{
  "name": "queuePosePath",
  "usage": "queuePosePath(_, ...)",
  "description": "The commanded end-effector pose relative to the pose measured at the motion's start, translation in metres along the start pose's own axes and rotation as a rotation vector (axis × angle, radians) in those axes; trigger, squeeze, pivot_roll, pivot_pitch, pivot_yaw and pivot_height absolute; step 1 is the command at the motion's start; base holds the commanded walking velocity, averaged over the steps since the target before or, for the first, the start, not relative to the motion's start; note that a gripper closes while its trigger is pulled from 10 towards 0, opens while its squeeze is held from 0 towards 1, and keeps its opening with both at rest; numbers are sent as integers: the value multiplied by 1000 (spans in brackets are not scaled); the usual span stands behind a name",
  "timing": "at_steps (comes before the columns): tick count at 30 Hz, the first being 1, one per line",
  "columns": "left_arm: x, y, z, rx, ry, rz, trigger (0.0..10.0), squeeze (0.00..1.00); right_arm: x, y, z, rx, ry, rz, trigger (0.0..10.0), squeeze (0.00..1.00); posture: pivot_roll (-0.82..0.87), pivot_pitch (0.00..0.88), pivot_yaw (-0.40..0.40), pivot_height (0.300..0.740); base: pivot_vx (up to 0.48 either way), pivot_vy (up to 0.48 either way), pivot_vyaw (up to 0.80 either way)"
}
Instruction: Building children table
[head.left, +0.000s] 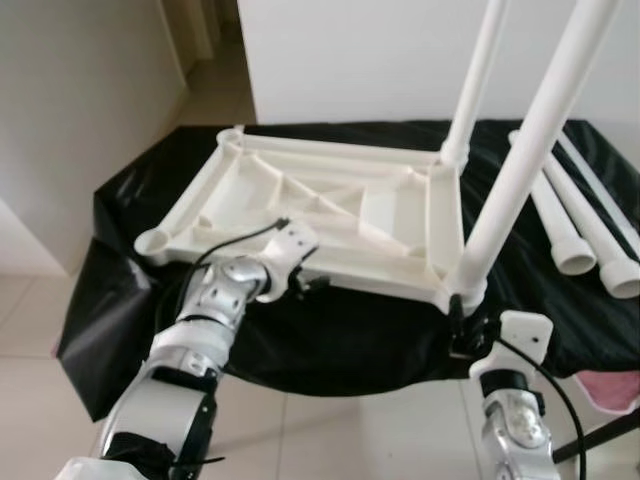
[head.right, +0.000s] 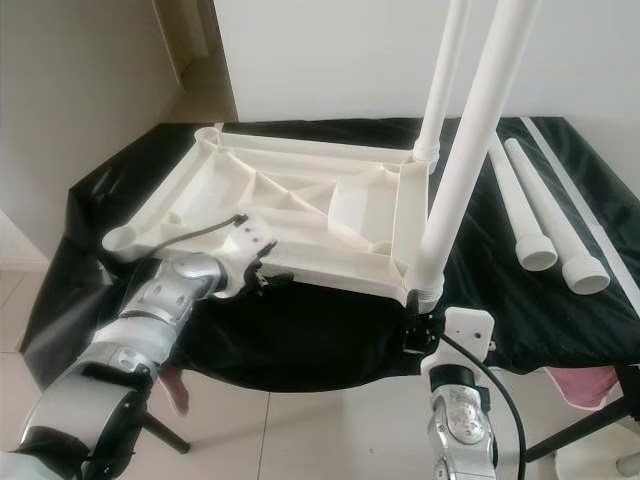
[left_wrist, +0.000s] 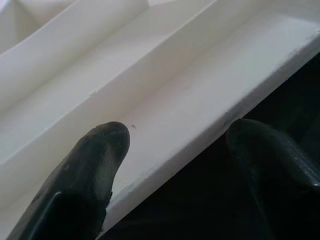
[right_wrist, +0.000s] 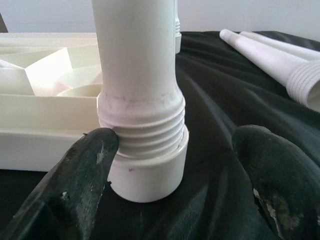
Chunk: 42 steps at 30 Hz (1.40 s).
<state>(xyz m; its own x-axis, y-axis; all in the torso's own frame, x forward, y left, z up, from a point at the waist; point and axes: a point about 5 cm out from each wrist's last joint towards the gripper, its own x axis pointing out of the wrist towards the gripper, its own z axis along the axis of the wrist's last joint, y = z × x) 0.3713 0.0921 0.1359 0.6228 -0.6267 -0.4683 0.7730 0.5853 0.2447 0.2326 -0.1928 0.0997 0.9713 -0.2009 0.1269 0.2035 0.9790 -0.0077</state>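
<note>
The white plastic tabletop lies upside down on a black cloth. Two white legs stand in its right-hand corner sockets, the near leg and the far leg. My left gripper is open at the tabletop's near rim, and the rim edge runs between its fingers. My right gripper is open around the near leg's threaded base, just above the socket. One finger touches the thread and the other stands apart. Loose legs lie on the cloth to the right.
The cloth-covered table sits against a white wall, with a hallway opening at the back left. A pink object shows below the table's right corner, and a black stand leg is on the tiled floor at the lower left.
</note>
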Motion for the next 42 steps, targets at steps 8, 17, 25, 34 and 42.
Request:
queuePosePath(8, 5, 9, -5, -91, 93, 183, 10000, 0, 7, -1, 5, -6, -19, 15, 10000, 0, -107, 0, 33, 740, 0, 0, 0)
queuePosePath(17, 13, 3, -7, -139, 186, 159, 10000, 0, 8, 2, 4, 1, -20, 18, 10000, 0, -116, 0, 51, 740, 0, 0, 0)
queuePosePath(25, 16, -5, -9, -127, 205, 103, 1922, 0, 9, 4, 4, 8, -21, 14, 10000, 0, -119, 0, 55, 740, 0, 0, 0)
queuePosePath(34, 16, -7, -10, -142, 207, 87, 0, 0, 11, 4, 4, 25, -18, 10, 10000, 0, -111, 0, 54, 740, 0, 0, 0)
queuePosePath(42, 15, -16, -12, -173, 207, 22, 0, 0, 18, 3, 3, 47, -3, 2, 10000, 0, -100, 0, 54, 740, 0, 0, 0)
